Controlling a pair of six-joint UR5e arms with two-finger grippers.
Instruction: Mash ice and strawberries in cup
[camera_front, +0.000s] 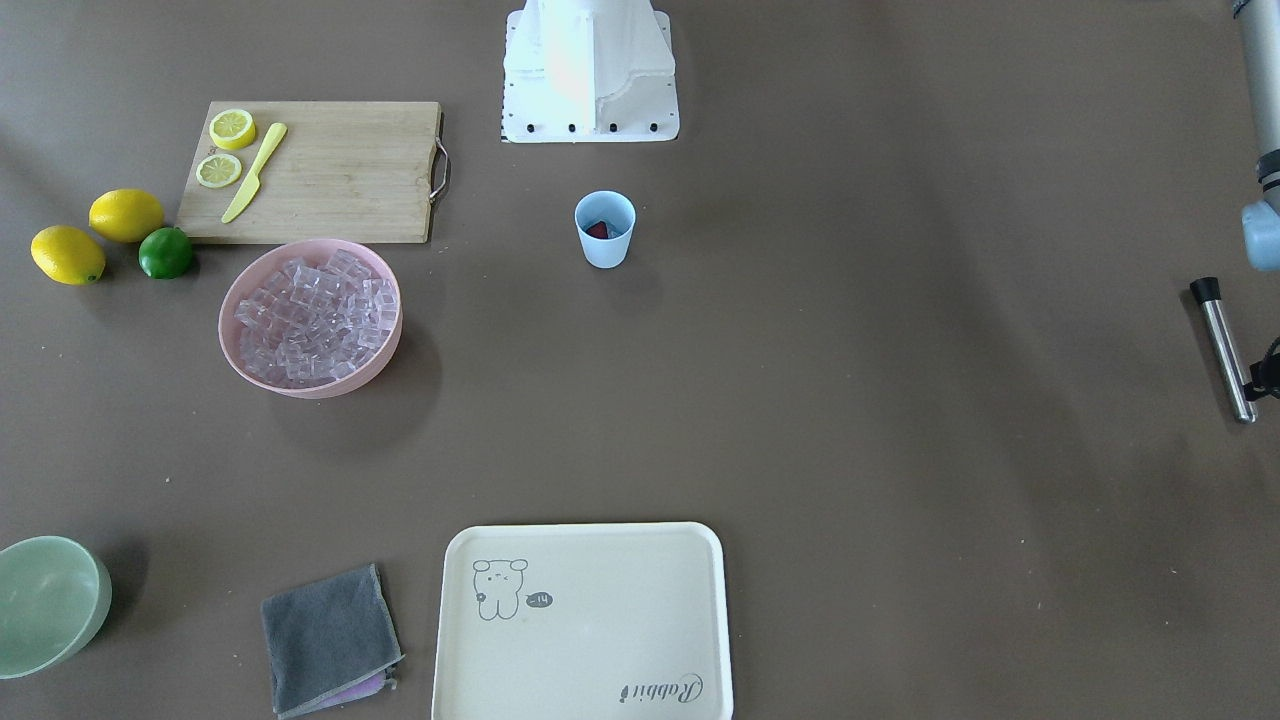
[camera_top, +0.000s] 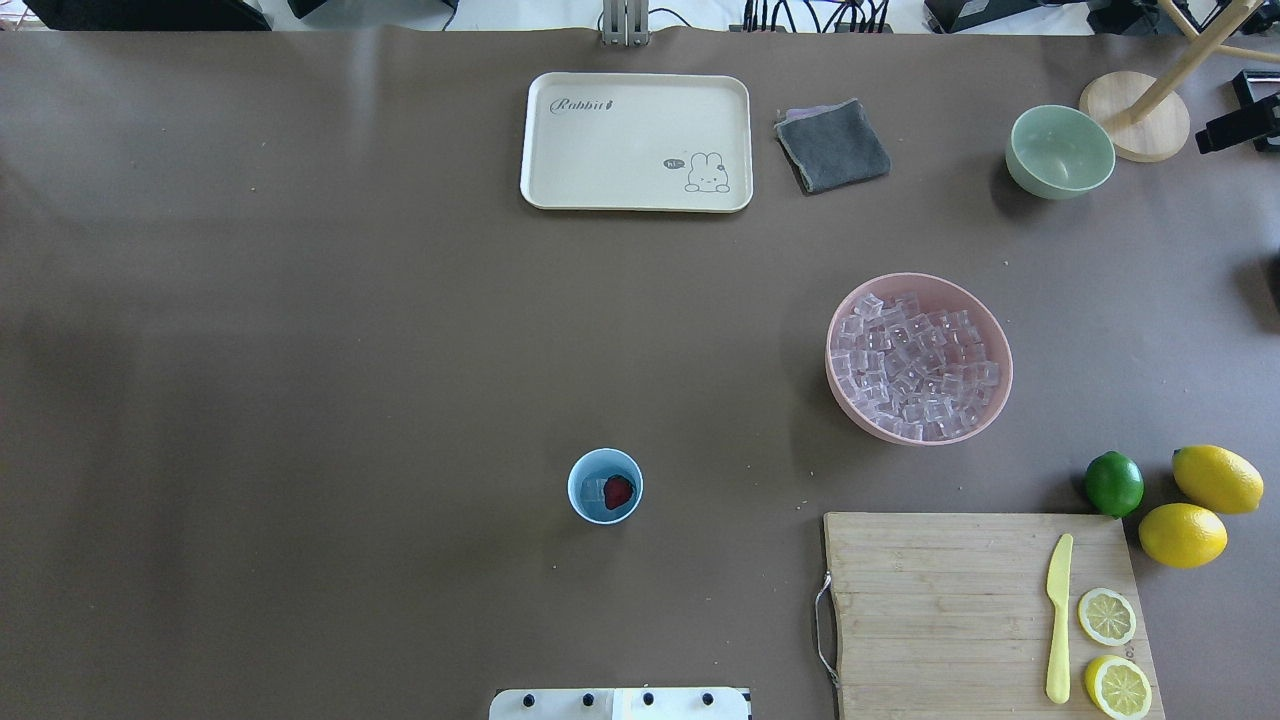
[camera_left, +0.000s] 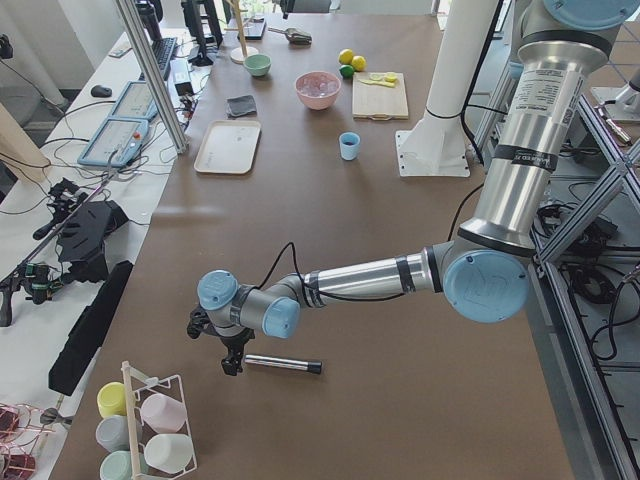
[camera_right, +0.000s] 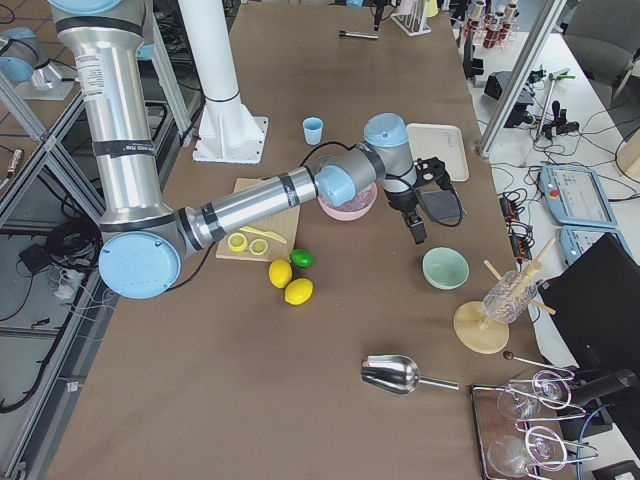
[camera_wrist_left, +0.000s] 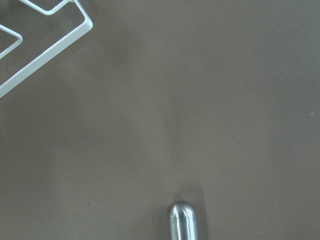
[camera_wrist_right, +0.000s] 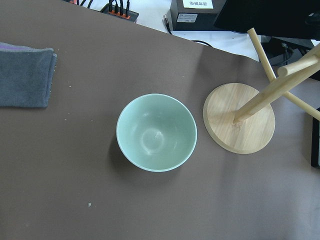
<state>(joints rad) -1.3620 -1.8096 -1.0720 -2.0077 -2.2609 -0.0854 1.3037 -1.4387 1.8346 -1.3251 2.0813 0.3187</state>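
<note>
The small light blue plastic cup (camera_front: 605, 252) stands upright on the brown table (camera_top: 300, 350). In the overhead view, the robot's white base (camera_top: 620, 703) is near it at 6 o'clock. Inside the cup lie one dark red, bumpy strawberry (camera_top: 619, 491) and, touching it at 9 o'clock, a clear glassy ice cube (camera_top: 593, 489).

Taking the cup as the dial's centre, a round pink bowl (camera_top: 848, 415) sits well apart at 2 o'clock, heaped with many more clear ice cubes (camera_top: 915, 365). At about 4 o'clock lies a light wooden cutting board (camera_top: 940, 600) with a metal handle. The board carries a yellow plastic knife (camera_top: 1059, 620) and two cut lemon halves (camera_top: 1106, 617). A green lime (camera_top: 1113, 483) and two whole lemons (camera_top: 1217, 478) sit out at 3 o'clock, just beyond the board's far corner.

Across the table at 12 o'clock is a cream rectangular tray (camera_top: 620, 140) with a rabbit drawing. A folded grey cloth (camera_top: 832, 145) lies at 1 o'clock and a pale green bowl (camera_top: 1060, 150) farther round toward 2.

Far out at 9 o'clock, past the overhead view's edge, a steel rod with a black tip (camera_left: 283, 364) lies flat on the table. The left gripper (camera_left: 232, 358) is above the rod's bare steel end. It stands wide open and does not grip the rod.

The right gripper (camera_right: 418, 232) hangs above the table near the pale green bowl. It is wide open too.
</note>
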